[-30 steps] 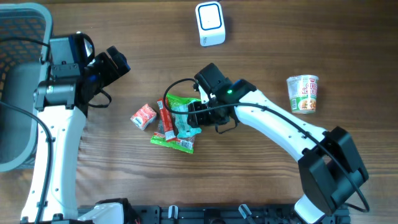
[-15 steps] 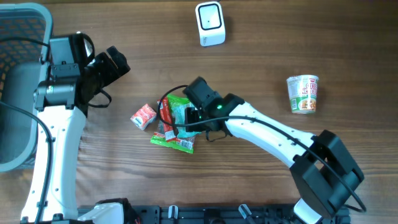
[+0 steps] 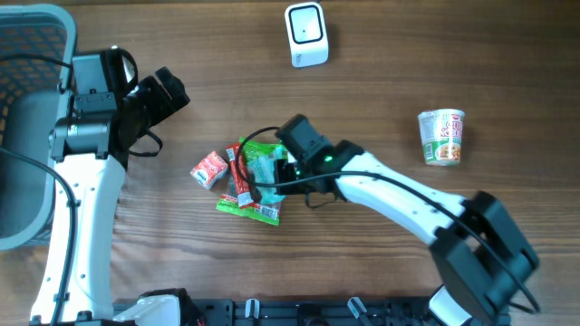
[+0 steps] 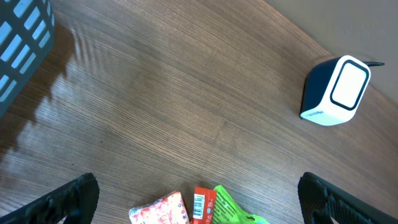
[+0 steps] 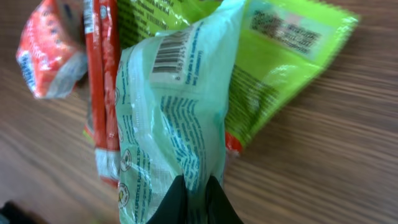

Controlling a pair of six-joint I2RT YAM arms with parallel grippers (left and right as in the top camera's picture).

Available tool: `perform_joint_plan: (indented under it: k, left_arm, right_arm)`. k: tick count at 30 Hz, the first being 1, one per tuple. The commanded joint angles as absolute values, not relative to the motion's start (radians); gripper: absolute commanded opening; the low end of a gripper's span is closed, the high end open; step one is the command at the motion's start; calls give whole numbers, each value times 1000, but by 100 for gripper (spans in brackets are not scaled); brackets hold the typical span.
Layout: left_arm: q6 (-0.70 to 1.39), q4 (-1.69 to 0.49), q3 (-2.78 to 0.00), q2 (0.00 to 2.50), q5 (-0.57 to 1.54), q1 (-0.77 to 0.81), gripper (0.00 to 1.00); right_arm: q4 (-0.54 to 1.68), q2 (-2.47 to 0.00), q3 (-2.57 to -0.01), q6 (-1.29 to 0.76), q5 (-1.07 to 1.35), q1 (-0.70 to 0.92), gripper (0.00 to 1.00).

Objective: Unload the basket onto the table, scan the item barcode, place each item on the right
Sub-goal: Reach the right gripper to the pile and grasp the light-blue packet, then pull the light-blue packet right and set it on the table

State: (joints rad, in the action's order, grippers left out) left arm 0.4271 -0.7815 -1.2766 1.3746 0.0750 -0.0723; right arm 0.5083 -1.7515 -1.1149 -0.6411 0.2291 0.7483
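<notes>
A pale mint packet (image 5: pixel 174 124) lies on top of the small pile of snack packets at the table's middle, its barcode (image 5: pixel 169 55) facing up at the far end. My right gripper (image 5: pixel 196 193) is shut on the packet's near edge, pinching the film between both fingertips; from above the right gripper (image 3: pixel 277 172) sits over the pile. The white barcode scanner (image 3: pixel 306 34) stands at the table's far edge, also in the left wrist view as the scanner (image 4: pixel 339 92). My left gripper (image 4: pixel 198 193) hangs open and empty above the table, left of the pile.
Under the mint packet lie a bright green packet (image 3: pixel 256 148) and a red stick packet (image 3: pixel 237 172); a small red-and-white pack (image 3: pixel 208 169) lies beside the pile on the left. A cup of noodles (image 3: pixel 441 136) lies on its side at the right. A grey basket (image 3: pixel 27 36) fills the far left corner.
My right gripper came down a little over the pile and closed on the mint packet; the pile shifted slightly left. The left arm has not moved.
</notes>
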Motion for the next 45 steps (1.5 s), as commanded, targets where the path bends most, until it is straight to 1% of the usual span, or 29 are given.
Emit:
perform_joint_plan:
  k: [1, 3, 6, 9, 10, 12, 14, 16, 17, 18, 19, 20, 22, 23, 24, 25, 26, 27, 29, 35, 41, 43, 45]
  left_arm:
    - [423, -779, -1282, 1375, 66, -76, 100]
    - [423, -779, -1282, 1375, 66, -76, 100]
    - [423, -779, -1282, 1375, 66, -76, 100]
    - [423, -779, -1282, 1375, 66, -76, 100]
    - [423, -779, -1282, 1375, 66, -76, 100]
    - [423, -779, -1282, 1375, 66, -76, 100]
    - [423, -779, -1282, 1375, 66, -76, 100]
    - [423, -779, -1282, 1375, 66, -76, 100]
    - [423, -779, -1282, 1376, 66, -76, 100]
    - [423, -779, -1282, 1375, 66, -76, 100]
    - [423, -779, -1282, 1375, 66, -76, 100]
    - [423, -779, -1282, 1375, 66, -76, 100]
    - [423, -779, -1282, 1375, 66, -76, 100]
    - [423, -779, -1282, 1375, 66, -76, 100]
    - [423, -779, -1282, 1375, 66, -76, 100]
    - [423, -779, -1282, 1375, 66, -76, 100]
    - [423, -779, -1282, 1376, 66, -76, 100]
    - [423, -779, -1282, 1375, 66, -76, 100]
    - [423, -779, -1282, 1375, 66, -76, 100]
    - [423, -779, -1282, 1375, 66, -76, 100]
    - [423, -779, -1282, 1375, 66, -76, 100]
    - [423, -779, -1282, 1375, 66, -76, 100]
    - [423, -779, -1282, 1375, 66, -76, 100]
  right_arm:
    - [564, -1597, -1127, -533, 256, 691, 4]
    - [667, -1530, -1126, -449, 252, 621, 4]
    - [755, -1528, -1120, -311, 240, 554, 4]
    - [794, -1547, -1094, -209, 110, 537, 4]
    - [794, -1555, -1082, -115, 90, 537, 4]
    - [783, -1563, -1056, 2, 77, 537, 4]
    - [733, -1565, -1010, 26, 22, 537, 4]
    - [656, -1565, -960, 26, 15, 537, 4]
    - [616, -1565, -939, 24, 15, 537, 18]
    - [594, -1565, -928, 23, 15, 537, 59]
    - [575, -1565, -925, 23, 11, 537, 69]
    - [565, -1564, -932, 22, -5, 537, 73]
    - [566, -1553, -980, -9, 2, 537, 76]
    - [564, -1544, -1010, -29, 81, 537, 78]
    - [554, -1541, -1018, -31, 155, 537, 71]
    - [536, -1541, -1017, -76, 228, 537, 50]
    - [536, -1546, -1017, -169, 222, 535, 21]
    - [535, -1551, -1012, -255, 219, 534, 4]
    - [525, -1565, -997, -320, 219, 531, 4]
    - [533, -1671, -937, -401, 239, 455, 4]
    - [536, -1744, -879, -390, 307, 439, 4]
    - [528, -1718, -904, -336, 376, 439, 4]
    - [537, -1671, -967, -262, 508, 437, 11]
